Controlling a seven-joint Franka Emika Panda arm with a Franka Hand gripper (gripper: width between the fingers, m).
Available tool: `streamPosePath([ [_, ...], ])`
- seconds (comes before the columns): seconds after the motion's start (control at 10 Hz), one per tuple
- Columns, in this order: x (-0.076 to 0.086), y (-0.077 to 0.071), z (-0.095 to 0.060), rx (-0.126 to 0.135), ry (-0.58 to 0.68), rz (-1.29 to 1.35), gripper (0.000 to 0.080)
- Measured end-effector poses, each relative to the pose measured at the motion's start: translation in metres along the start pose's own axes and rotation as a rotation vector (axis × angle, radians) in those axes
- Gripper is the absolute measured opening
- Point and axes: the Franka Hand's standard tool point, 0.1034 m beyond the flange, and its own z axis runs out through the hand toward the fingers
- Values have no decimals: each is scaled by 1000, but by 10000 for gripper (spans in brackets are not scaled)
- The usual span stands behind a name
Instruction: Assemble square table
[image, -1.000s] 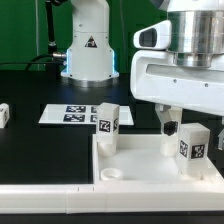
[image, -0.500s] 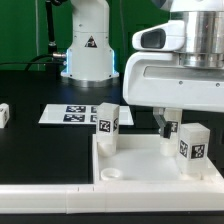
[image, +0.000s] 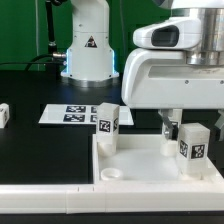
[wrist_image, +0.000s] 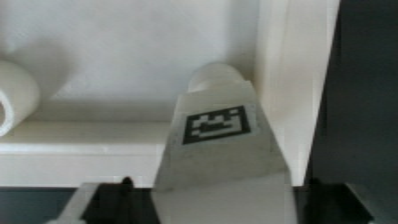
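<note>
The white square table slab (image: 140, 160) lies at the front, with a raised rim. One tagged white leg (image: 108, 124) stands on its far left corner and another (image: 193, 148) on its near right corner. A round socket (image: 113, 173) shows at the near left corner. My gripper (image: 171, 126) is at the near right corner, open around the white leg (image: 173, 131) that stands upright on the slab. In the wrist view this tagged leg (wrist_image: 217, 150) fills the space between my gripper's (wrist_image: 217, 205) dark fingers (wrist_image: 107, 205), over the slab (wrist_image: 125, 60) beside its rim (wrist_image: 294, 70).
A loose tagged white leg (image: 4, 113) lies at the exterior view's left edge. The marker board (image: 70, 114) lies behind the slab. The arm's white base (image: 88, 50) stands at the back. A long white bar fence (image: 45, 190) runs along the front left.
My wrist and hand have turned in place. The fingers stay open around the leg at the near right corner. The other parts have not moved.
</note>
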Motion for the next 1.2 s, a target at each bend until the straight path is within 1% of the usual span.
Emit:
streamPosePath([
  [0.1, 0, 0, 0, 0, 0, 0, 293],
  [0.4, 0, 0, 0, 3, 0, 53, 287],
  [0.8, -1, 0, 1, 3, -1, 519, 287],
  [0.9, -1, 0, 1, 5, 4, 599, 287],
  [1.1, -3, 2, 2, 20, 8, 876, 287],
  [1.2, -4, 2, 2, 17, 0, 995, 287],
])
